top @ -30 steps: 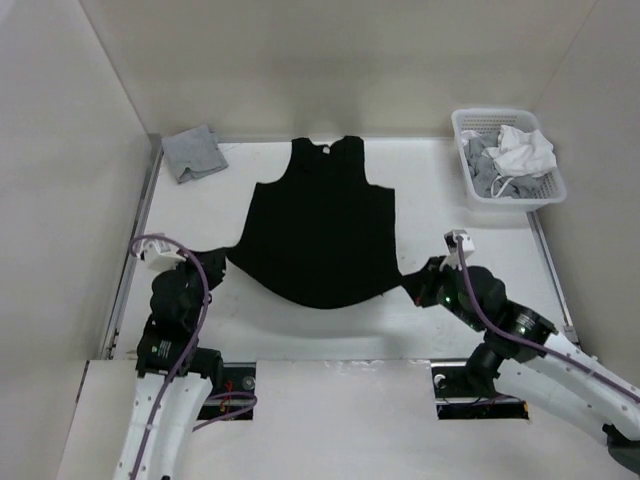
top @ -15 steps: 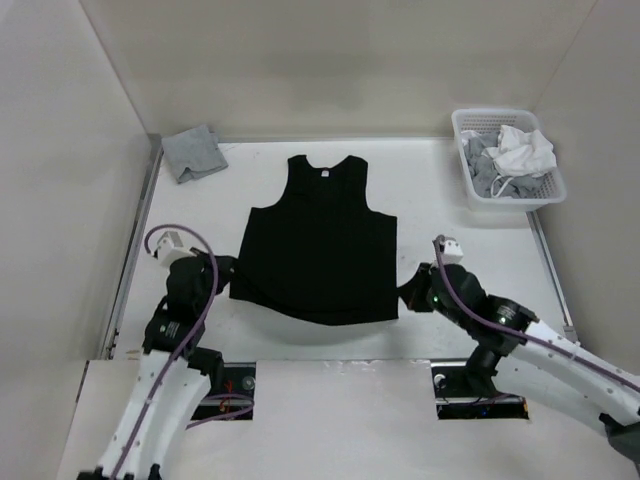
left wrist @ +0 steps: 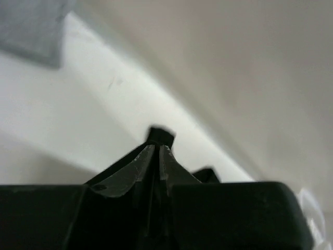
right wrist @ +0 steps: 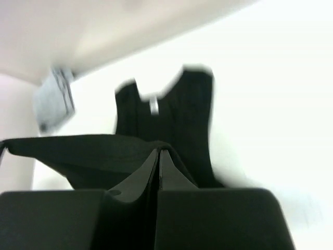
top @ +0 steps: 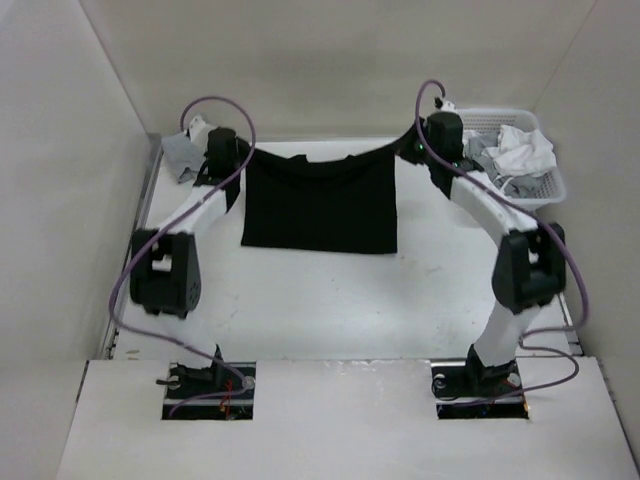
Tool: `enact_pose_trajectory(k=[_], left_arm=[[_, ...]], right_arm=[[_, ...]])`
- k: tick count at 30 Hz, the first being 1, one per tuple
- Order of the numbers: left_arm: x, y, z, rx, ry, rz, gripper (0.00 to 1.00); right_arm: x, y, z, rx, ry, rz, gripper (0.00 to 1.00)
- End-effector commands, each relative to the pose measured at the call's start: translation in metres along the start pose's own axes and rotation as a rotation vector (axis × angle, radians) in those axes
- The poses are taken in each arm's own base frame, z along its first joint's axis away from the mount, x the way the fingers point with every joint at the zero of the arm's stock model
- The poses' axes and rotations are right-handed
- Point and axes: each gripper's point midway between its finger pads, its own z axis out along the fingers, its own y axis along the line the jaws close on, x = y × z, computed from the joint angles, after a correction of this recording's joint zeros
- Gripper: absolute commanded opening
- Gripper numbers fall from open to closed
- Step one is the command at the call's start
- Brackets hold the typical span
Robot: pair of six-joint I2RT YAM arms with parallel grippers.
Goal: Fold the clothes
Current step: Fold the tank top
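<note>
The black top (top: 320, 205) lay doubled over on the far half of the bench (top: 330, 300), its upper layer stretched taut between the two arms. The left tool (top: 236, 160) was narrow, its fingers (left wrist: 140, 169) almost touching, with a scrap of black cloth pinched at the tips. The right tool (top: 410, 145) was clamped on the other corner, and the fabric ran off to one side from its tips in the right wrist view.

The risk from here seemed to be an uneven release. If one corner dropped before the other, the taut edge would likely spring back and leave the fold crooked or bunched. A tug to either side could also drag the whole top across the bench, towards the grey cloth (top: 182, 158) on the left or the basket (top: 515, 197) on the right.

Much was hard to read. Both wrist views were blurred, and the tool bodies filled their lower halves. From above, the arms covered the corners of the top. The black fabric showed no creases, so whether the edges lined up could not be judged. The left arm partly hid the grey cloth.
</note>
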Motion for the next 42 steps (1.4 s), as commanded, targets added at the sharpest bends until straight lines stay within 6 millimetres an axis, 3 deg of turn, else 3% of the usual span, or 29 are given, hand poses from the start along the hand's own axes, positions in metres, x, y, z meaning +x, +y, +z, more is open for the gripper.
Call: enact_pose_trajectory(k=[1, 3, 5, 8, 10, 12, 14, 18, 22, 25, 30, 36, 42], left_arm=[[-0.003, -0.019, 0.06, 0.042, 0.005, 0.042, 0.19], [0.018, 0.0, 0.081, -0.01, 0.098, 0.038, 0.36], [0.023, 0.014, 0.07, -0.034, 0.103, 0.042, 0.39], [0.021, 0.028, 0.025, -0.015, 0.045, 0.059, 0.37], [0.027, 0.045, -0.013, -0.015, 0.028, 0.057, 0.37], [0.041, 0.068, -0.046, -0.031, 0.044, 0.04, 0.37], [0.059, 0.094, -0.073, -0.051, 0.082, 0.033, 0.38], [0.091, 0.13, -0.101, -0.066, 0.189, -0.002, 0.42], [0.108, 0.148, -0.109, -0.065, 0.282, -0.035, 0.44], [0.115, 0.162, -0.103, -0.094, 0.305, -0.064, 0.44], [0.118, 0.162, -0.09, -0.087, 0.305, -0.134, 0.42], [0.123, 0.168, -0.083, -0.117, 0.288, -0.144, 0.36], [0.126, 0.179, -0.083, -0.152, 0.282, -0.142, 0.35]], right_arm=[[-0.022, -0.002, 0.058, -0.034, -0.015, -0.012, 0.08], [-0.018, -0.016, 0.083, 0.01, -0.002, -0.003, 0.35], [-0.01, -0.026, 0.085, 0.05, 0.007, -0.002, 0.54], [-0.001, -0.035, 0.064, 0.07, -0.01, 0.011, 0.59], [0.016, -0.033, 0.039, 0.064, -0.016, 0.03, 0.52], [0.043, -0.026, 0.014, 0.036, -0.015, 0.033, 0.32], [0.074, -0.025, -0.009, 0.025, -0.001, 0.046, 0.06], [0.122, -0.027, -0.044, -0.003, 0.032, 0.08, 0.01], [0.154, -0.025, -0.074, -0.032, 0.063, 0.055, 0.08], [0.167, -0.037, -0.084, -0.011, 0.075, 0.057, 0.22], [0.156, -0.066, -0.074, 0.053, 0.066, 0.097, 0.41], [0.163, -0.087, -0.042, 0.114, 0.117, 0.14, 0.35], [0.169, -0.104, -0.048, 0.2, 0.123, 0.157, 0.37]])
